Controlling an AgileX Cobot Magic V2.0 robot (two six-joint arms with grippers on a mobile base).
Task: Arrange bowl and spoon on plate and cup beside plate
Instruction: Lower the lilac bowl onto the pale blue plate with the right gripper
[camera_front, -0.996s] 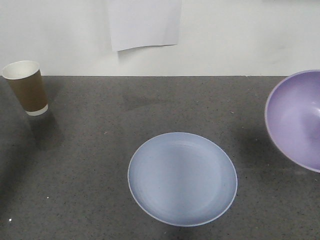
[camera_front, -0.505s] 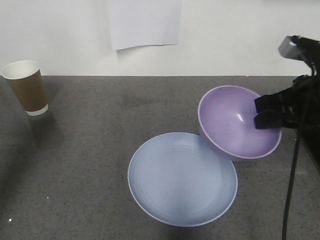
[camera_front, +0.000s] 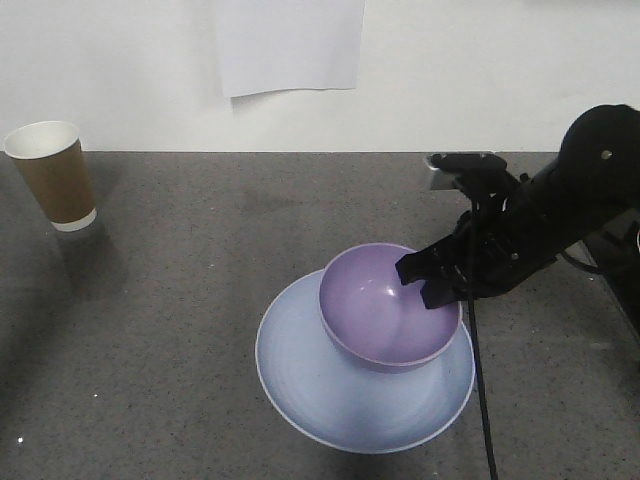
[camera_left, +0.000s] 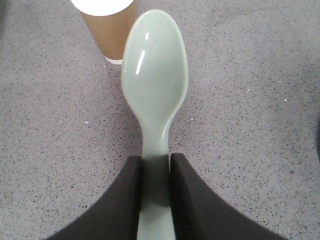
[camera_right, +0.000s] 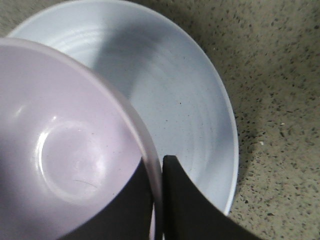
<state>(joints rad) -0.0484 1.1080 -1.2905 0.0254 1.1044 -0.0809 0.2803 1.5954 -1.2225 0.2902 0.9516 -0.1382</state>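
- Now the right gripper (camera_front: 425, 280) is clamped on the bowl (camera_front: 385, 310), one finger inside the rim and one outside, on the side of the bowl away from the cup.
- Over the plate (camera_front: 300, 385) hangs the bowl, toward the plate's far right part and tipped a little. I cannot tell whether its base touches the plate.
- By my judgement the next move turns on this: the bowl is already above the plate, so the right arm has only to settle it level, let go, and lift clear without dragging the rim.
- Meanwhile the left gripper (camera_left: 155, 165) is closed on the handle of the spoon (camera_left: 156, 75). The spoon's long axis runs straight out from the fingers, scoop leading.
- As for the cup (camera_front: 52, 172), it stands upright well apart from the plate, far to its left near the wall. In the left wrist view it is just past the scoop, so the spoon is also on the plate's left, and the left arm is the nearer one for both.
- Bare plate shows to the near left of the bowl, likely room for the spoon. The right arm reaches in from the plate's right and does not block that side.
- Between cup and plate I see nothing on the table (camera_front: 180, 300) in the path; a paper (camera_front: 288, 45) hangs on the wall beyond the plate.
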